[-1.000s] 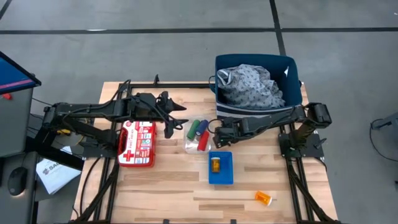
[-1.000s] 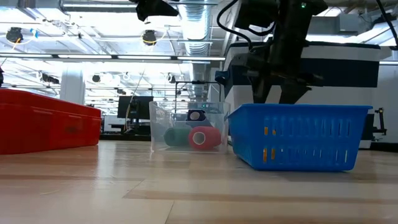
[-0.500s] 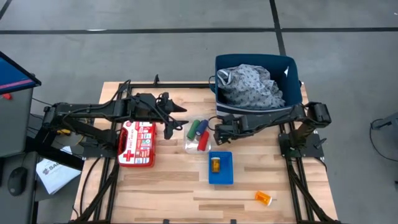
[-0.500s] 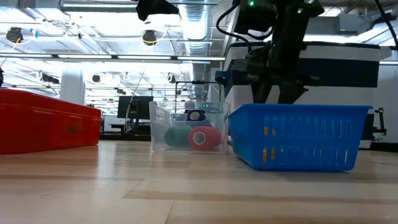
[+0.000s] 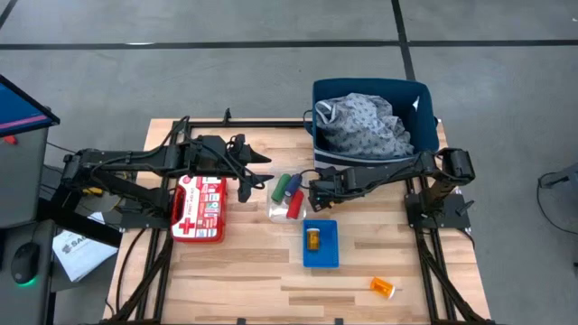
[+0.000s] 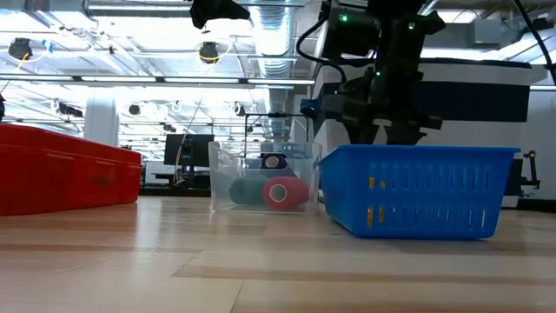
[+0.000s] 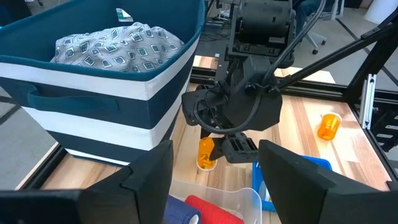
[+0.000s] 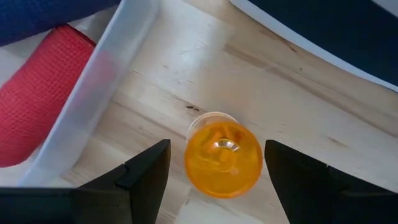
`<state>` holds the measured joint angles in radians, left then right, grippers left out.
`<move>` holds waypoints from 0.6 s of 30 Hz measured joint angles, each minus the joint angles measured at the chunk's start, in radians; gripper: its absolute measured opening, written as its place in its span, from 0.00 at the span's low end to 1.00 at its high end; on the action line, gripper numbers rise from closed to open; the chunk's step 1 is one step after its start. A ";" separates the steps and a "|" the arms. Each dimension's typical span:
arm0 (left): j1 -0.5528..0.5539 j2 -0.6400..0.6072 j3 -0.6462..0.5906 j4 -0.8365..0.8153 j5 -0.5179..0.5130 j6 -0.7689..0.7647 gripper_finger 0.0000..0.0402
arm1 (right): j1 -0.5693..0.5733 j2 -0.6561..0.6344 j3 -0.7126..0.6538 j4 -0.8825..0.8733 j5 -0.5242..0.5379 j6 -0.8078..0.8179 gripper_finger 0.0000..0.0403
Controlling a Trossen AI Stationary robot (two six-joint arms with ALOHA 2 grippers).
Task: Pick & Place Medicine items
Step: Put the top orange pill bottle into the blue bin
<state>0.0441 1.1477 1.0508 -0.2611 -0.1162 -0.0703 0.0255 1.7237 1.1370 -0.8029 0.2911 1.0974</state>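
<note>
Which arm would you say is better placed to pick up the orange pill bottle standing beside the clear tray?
The right: its open end effector hangs directly above the upright orange pill bottle beside the clear tray. The left end effector waits over by the first-aid case.

My right arm reaches in from its base at the bench's right edge toward the middle, wrist bent down, and the right claw [image 5: 318, 191] points straight down with fingers [image 8: 146, 171] spread wide. My left arm stretches level from the left side, its left claw [image 5: 262, 169] open too, aimed across at the right one.
</note>
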 joint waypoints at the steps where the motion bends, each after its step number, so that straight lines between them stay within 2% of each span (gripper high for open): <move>1: 0.000 0.000 0.000 0.000 0.000 -0.006 0.56 | -0.002 0.000 0.000 -0.002 0.001 -0.003 0.64; 7: 0.000 0.000 0.000 0.000 0.000 -0.017 0.55 | -0.008 0.000 0.000 -0.004 -0.002 -0.009 0.61; 18: -0.023 -0.001 0.000 0.000 -0.005 -0.025 0.54 | -0.003 -0.001 0.000 -0.004 -0.029 -0.009 0.46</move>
<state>0.0209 1.1469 1.0508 -0.2611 -0.1211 -0.0948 0.0223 1.7229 1.1370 -0.8074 0.2623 1.0889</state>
